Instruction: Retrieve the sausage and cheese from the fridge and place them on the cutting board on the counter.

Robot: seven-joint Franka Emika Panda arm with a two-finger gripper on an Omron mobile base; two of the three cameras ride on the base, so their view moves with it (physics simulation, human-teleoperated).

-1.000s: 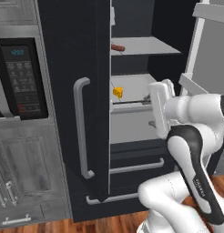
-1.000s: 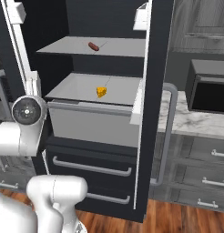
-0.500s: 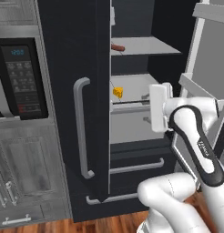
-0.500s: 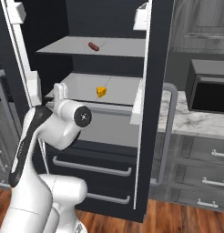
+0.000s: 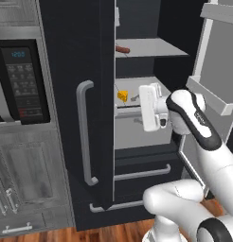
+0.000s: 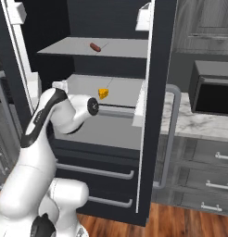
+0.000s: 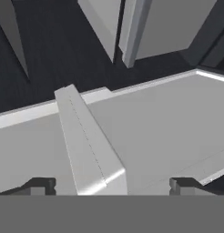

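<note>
The fridge point(image 5: 80, 56) occupies the centre of the left base view, its right-hand door swung open at the right edge of the frame and its left door also open, with a long grey vertical handle point(image 5: 83, 132) at centre left. The sausage point(image 5: 122, 49) lies on the upper pale grey shelf point(image 5: 156, 47), upper centre of the frame; in the right base view it sits upper left of centre. The cheese point(image 5: 122, 96) rests on the top of the lower grey compartment point(image 6: 120, 88), near the middle of both base views, well apart from the sausage and one level below it. The gripper point(image 7: 112, 184) is raised in front of that compartment, right of the cheese in the left base view and not touching it. In the hand view its fingers point(image 7: 40, 185) stand spread wide at the bottom corners, nothing between them except a pale grey ridge point(image 7: 89, 145) of the fridge interior lying further off. A black microwave point(image 5: 23, 80) is at the left edge of the left base view. A marble counter point(image 6: 199, 125) shows at the right of the right base view.
</note>
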